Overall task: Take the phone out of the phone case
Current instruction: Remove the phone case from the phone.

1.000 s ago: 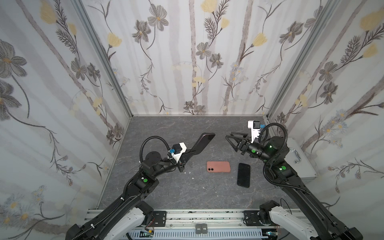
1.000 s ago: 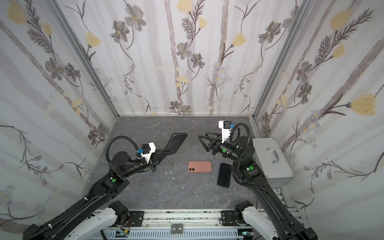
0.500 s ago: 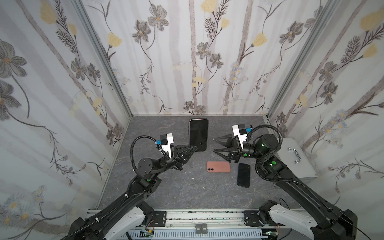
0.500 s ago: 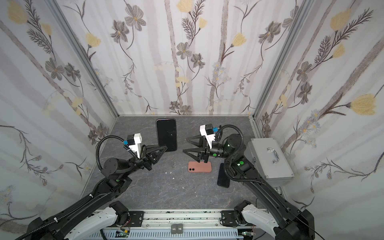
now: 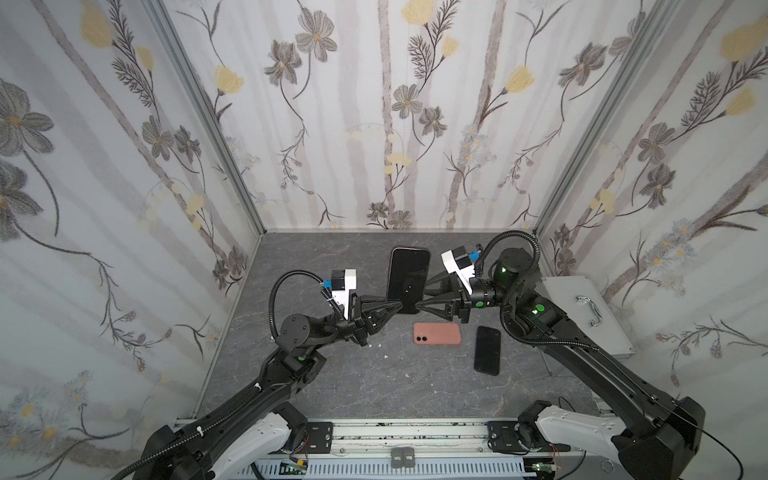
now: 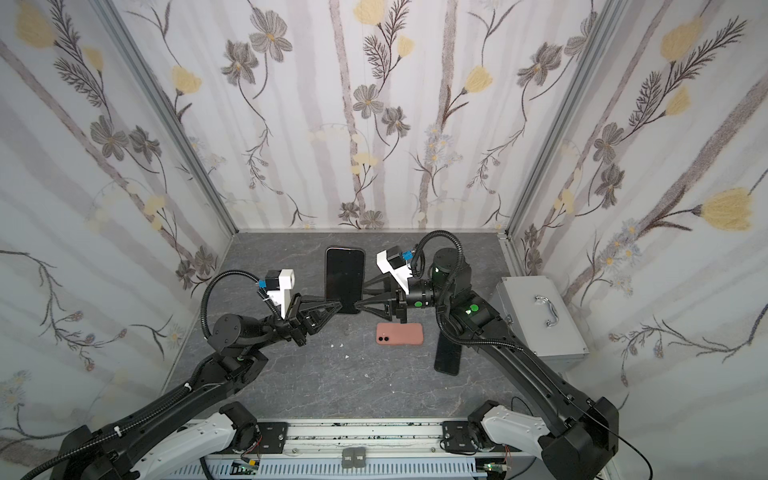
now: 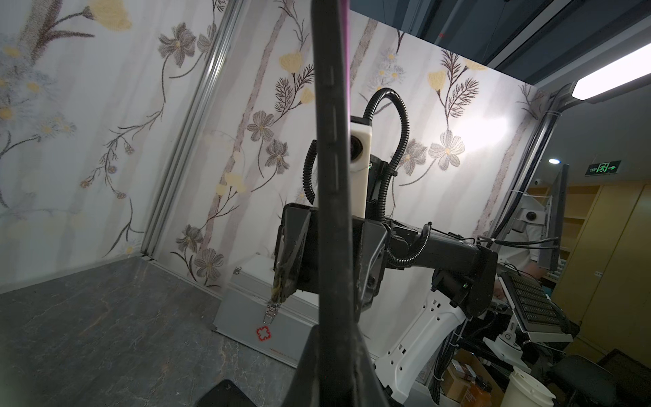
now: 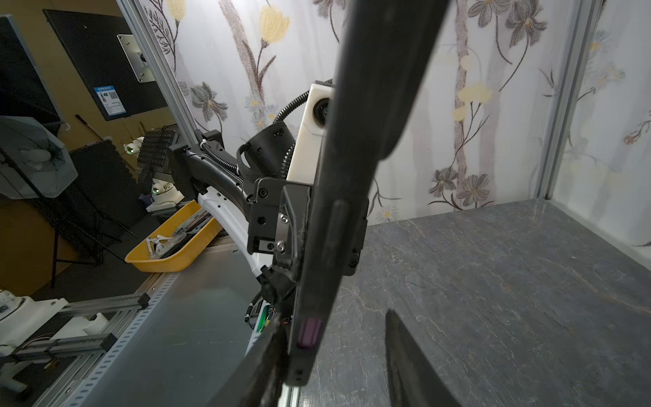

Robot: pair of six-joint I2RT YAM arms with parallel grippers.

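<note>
In both top views I have the cased phone (image 5: 408,277) held upright above the table (image 5: 357,382), screen toward the camera. My left gripper (image 5: 397,308) pinches its lower edge from 9 o'clock, jaws pressed tight on it. My right gripper (image 5: 419,308) meets the same lower corner from 3 o'clock; its jaws straddle the edge, but I can't tell whether they are gripping yet. A pink phone case (image 5: 437,333) lies flat at 5 o'clock from the held one, and a dark phone (image 5: 487,350) lies just beside it.

The left wrist view shows the cased phone (image 7: 333,197) edge-on, the right gripper's jaws on either side of it.

In the right wrist view one finger (image 8: 415,366) stands apart from the edge.

I'd catch only the case lip with the right, hold firm with the left, and peel slowly from the corner.
</note>
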